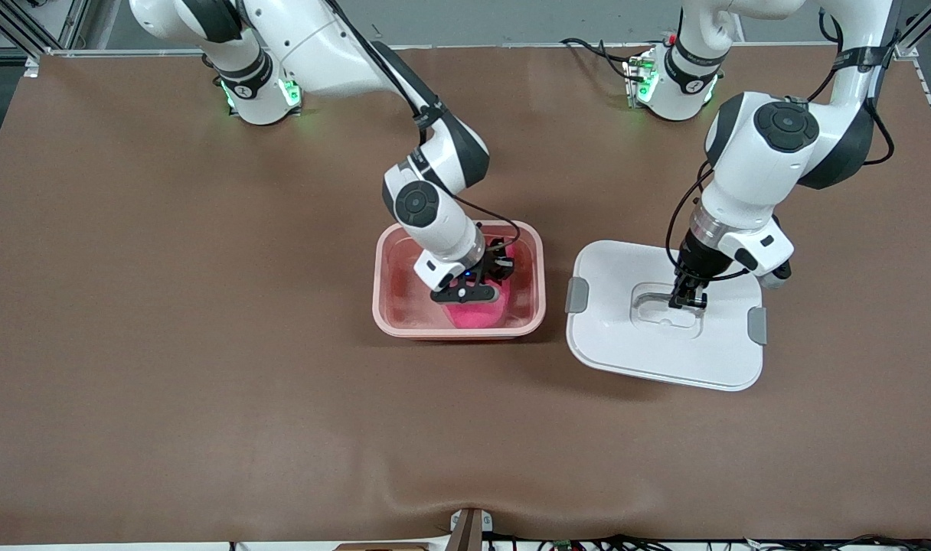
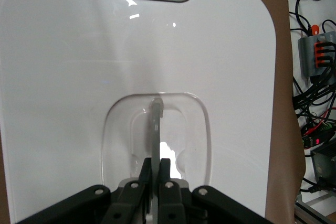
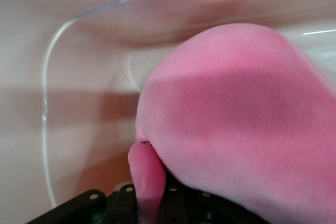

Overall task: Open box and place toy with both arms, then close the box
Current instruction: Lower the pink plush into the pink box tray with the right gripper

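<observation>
Clamped on a stalk of the toy (image 3: 236, 129), right hand (image 1: 477, 295) down inside the open box (image 1: 530, 306), toy directly below the hand and at or near the floor of the box, at its end nearer the front camera. Best done by lowering until the toy's weight sat on the floor, then letting go and lifting straight up, clear of the rim. Risk judged: plush snagging on the fingers and riding back out. Toy's bulk bulged away from the hand toward the box wall; eyes not visible, so facing could not be told.

Clamped on the upright clear handle (image 2: 156, 129), left hand (image 1: 687, 298) over the middle of the lid (image 1: 619, 344), which was held up well above the desk (image 1: 205, 383) beside the box, toward the left arm's end. Held there, waiting. Lid's long axis ran across the desk, a grey clip (image 1: 577, 295) at each short end; box's long axis ran the same way.
</observation>
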Available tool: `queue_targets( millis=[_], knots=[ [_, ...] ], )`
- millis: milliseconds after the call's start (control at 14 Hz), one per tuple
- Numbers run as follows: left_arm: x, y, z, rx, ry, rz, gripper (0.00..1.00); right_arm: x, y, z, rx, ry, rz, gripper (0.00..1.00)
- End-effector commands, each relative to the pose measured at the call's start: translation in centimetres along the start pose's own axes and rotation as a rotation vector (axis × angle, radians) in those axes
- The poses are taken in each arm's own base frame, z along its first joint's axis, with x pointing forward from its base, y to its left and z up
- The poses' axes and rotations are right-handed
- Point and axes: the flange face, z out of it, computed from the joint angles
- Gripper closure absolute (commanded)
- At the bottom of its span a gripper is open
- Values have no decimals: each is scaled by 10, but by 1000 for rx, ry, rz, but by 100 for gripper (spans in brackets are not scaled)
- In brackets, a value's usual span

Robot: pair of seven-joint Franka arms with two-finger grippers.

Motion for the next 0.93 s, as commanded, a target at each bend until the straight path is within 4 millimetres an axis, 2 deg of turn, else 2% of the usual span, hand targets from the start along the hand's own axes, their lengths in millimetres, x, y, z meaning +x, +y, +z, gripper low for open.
queue_targets(
  millis=[0, 71, 143, 214, 356, 570, 855],
  knots=[
    [2, -5, -8, -21, 7, 17, 100, -4, 20, 38, -70, 6, -3, 100],
    [2, -4, -9, -22, 7, 15, 100, -3, 20, 37, -75, 10, -13, 79],
    [1, -5, -8, -21, 6, 18, 100, -4, 20, 38, -84, 14, -25, 28],
    [1, -4, -9, -22, 6, 17, 100, -3, 19, 36, -83, 17, -30, 0],
    [1, -5, -7, -19, 6, 18, 100, 5, 19, 24, -92, 37, -44, 0],
    [1, -4, -8, -21, 6, 17, 100, 8, 8, 6, -76, 54, -56, 0],
    [-2, -5, -9, -22, 5, 21, 100, 16, -15, -22, -30, 93, -76, 0]
  ],
)
